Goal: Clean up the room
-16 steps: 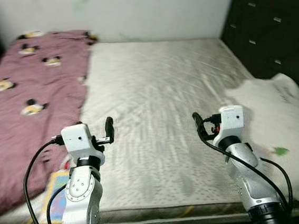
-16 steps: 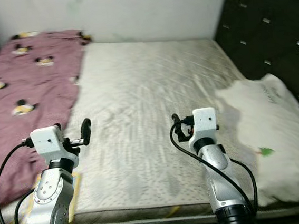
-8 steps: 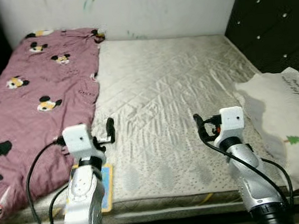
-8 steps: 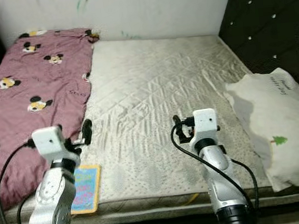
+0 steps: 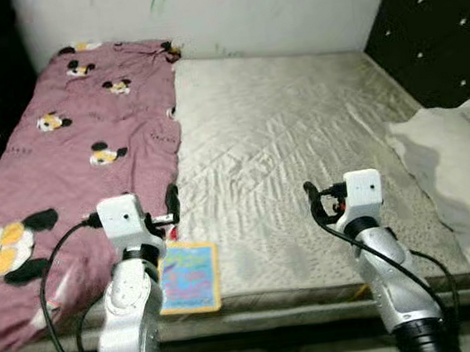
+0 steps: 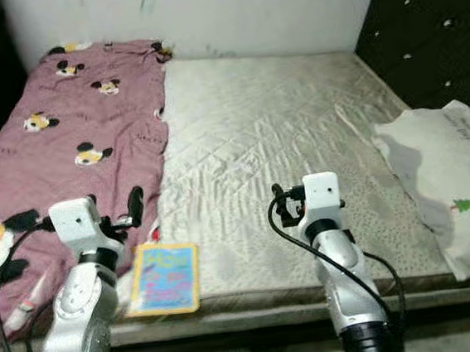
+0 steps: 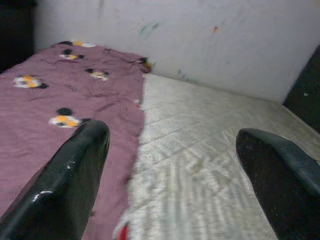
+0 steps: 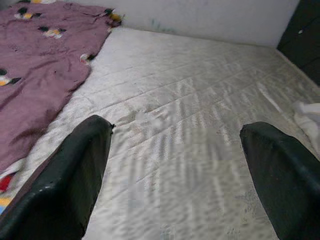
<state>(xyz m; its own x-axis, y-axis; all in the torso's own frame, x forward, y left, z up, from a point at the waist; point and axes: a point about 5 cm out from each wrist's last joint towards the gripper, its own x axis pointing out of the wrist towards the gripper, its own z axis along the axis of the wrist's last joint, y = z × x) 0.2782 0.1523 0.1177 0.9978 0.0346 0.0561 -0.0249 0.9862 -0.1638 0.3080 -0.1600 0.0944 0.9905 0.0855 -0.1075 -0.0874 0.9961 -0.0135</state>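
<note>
Both the left claw and right claw hover spread and empty over the bed; probably surveying, since the colourful book lies at its edge.

Maroon blanket – mattress, pillow, book

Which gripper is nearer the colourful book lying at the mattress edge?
Left. The left gripper hangs just above the colourful book, over the purple blanket edge. The right gripper is off to the book's right, over bare mattress.
</note>
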